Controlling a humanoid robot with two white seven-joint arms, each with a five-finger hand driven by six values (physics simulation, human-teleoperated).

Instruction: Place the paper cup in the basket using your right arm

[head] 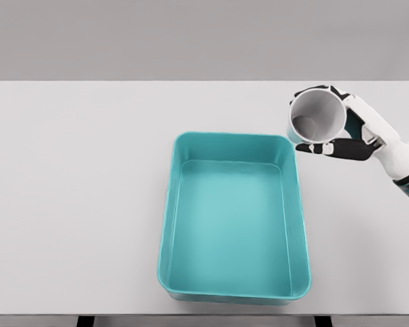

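Fingers [335,147] of the right hand [358,129] curled around the paper cup [317,117], tilted just beside the teal basket's [301,225] far right corner.

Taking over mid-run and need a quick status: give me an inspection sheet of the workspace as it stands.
Surface: white table, flat, bare around the basket.
Job's things: paper cup held to the right of the basket's far right corner, tilted with its open mouth towards the camera; teal basket at table centre, empty.
Clutter: nothing seen.
Grippers: right hand wrapped around the cup; left hand not in view.
Cables: nothing seen.
Surroundings: plain grey backdrop behind the table; dark supports at the bottom edge.
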